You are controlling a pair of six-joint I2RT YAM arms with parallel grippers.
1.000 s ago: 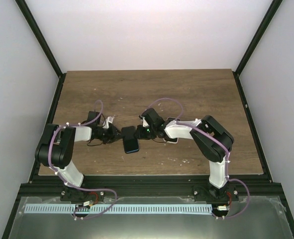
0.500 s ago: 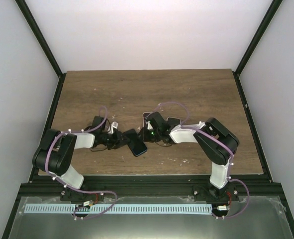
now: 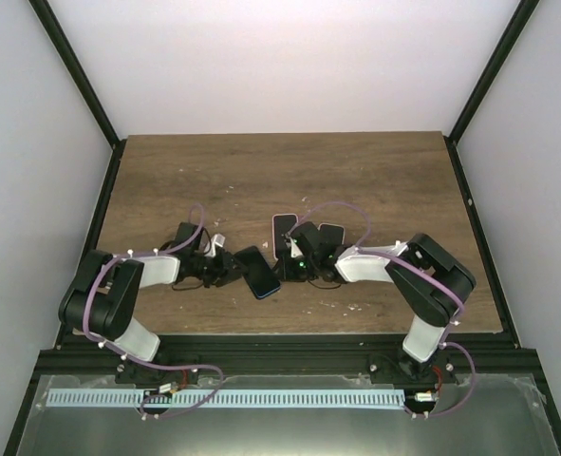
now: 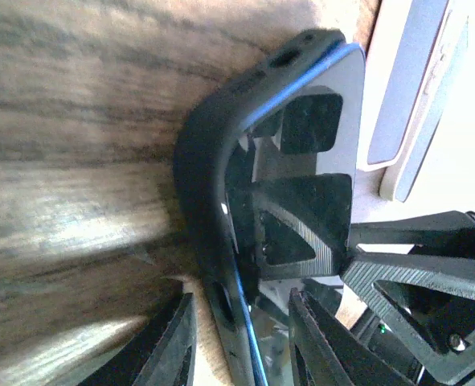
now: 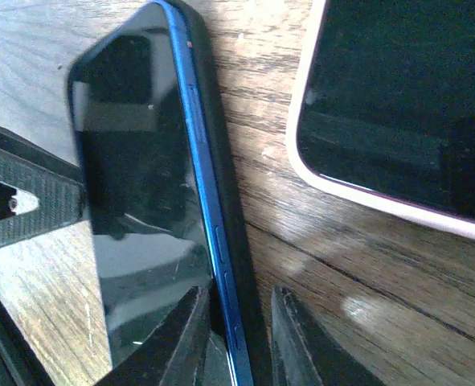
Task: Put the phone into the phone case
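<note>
A blue-edged phone sits in a black case near the table's middle front, tilted between my two grippers. In the left wrist view the case wraps the phone's glass, and its side bulges off the blue edge. My left gripper straddles the cased edge with a gap on both sides. My right gripper straddles the opposite end: one finger on the screen, the other beside the case back.
Two more phones lie just behind the right gripper, both dark and in pale pink-rimmed cases, one of which also shows in the right wrist view. Bare wood table extends behind, with black frame posts at its sides.
Both grippers and the phone have shifted to the right, and the phone has turned to a slant. The left arm has stretched out further and the right arm has drawn back.
</note>
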